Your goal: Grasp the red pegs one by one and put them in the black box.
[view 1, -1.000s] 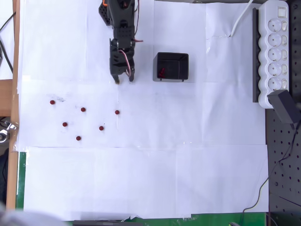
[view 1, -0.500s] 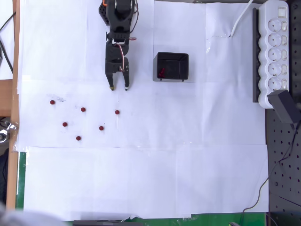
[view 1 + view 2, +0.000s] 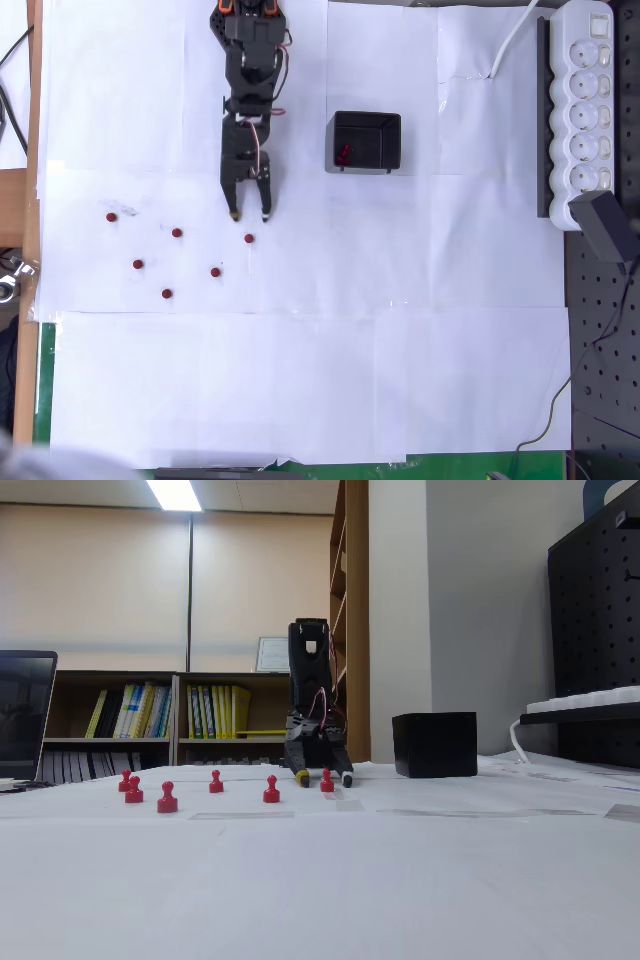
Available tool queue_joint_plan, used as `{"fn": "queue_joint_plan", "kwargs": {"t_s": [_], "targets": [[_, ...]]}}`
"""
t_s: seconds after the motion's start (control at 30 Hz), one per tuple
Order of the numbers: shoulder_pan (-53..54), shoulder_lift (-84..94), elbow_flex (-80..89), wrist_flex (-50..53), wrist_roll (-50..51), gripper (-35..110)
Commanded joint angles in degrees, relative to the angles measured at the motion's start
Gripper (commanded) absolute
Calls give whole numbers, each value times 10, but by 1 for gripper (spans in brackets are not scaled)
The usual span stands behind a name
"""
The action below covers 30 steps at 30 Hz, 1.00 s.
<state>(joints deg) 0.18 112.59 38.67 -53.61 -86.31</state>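
Overhead view: my end effector [image 3: 250, 214] hangs with fingers apart and empty, and the nearest red peg [image 3: 248, 239] stands on the bench just below the fingertips, well left of the black box [image 3: 366, 141].

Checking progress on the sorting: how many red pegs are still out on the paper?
6 red pegs on the paper, and just below the tool. Others lie in the black box, count unclear.
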Motion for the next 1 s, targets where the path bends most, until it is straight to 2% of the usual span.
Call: {"fn": "queue_joint_plan", "kwargs": {"t_s": [0.0,0.73,0.97], "targets": [[-6,23,38,-7,-6,19],[-21,72,99,-4,-7,19],[-30,71,84,-4,-11,4]]}}
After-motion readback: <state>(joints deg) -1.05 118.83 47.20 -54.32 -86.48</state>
